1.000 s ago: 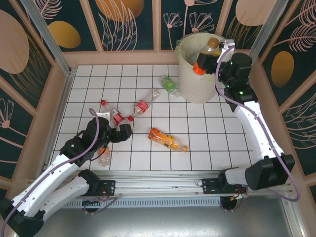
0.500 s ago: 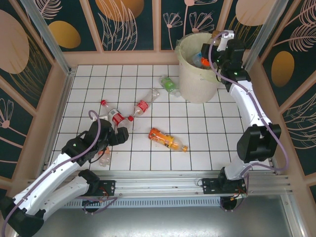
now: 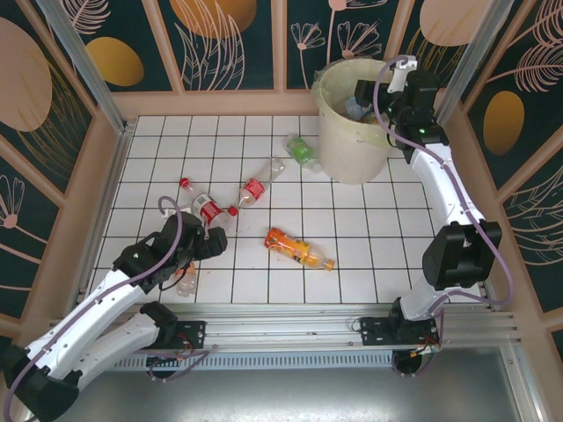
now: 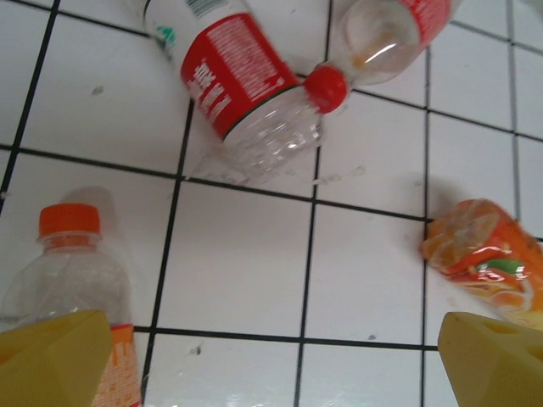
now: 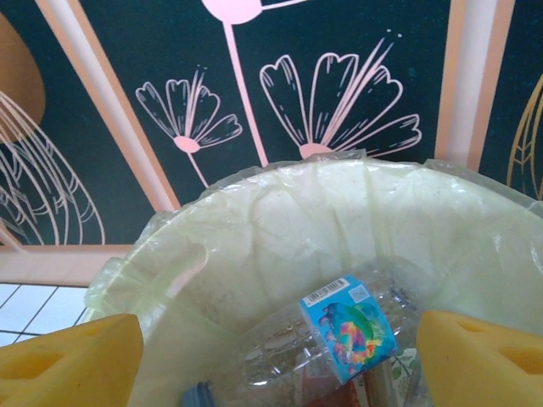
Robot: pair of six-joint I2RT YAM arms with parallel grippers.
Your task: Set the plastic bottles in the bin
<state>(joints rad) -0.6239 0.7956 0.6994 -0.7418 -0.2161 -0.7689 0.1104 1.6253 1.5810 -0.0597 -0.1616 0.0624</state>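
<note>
Both wide: right hand [image 5: 276,352] above bin [image 5: 280,220], left hand [image 4: 271,360] over orange-capped bottle [image 4: 72,263].

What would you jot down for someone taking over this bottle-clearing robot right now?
Left end effector: open, empty, low over the table, next to an orange-capped bottle and a red-labelled bottle.
Right end effector: open, empty, above the bin.
Done: some bottles lie in the bin, among them a blue-labelled bottle.
To do: five bottles lie on the table, including the orange bottle and the green-labelled bottle.
</note>
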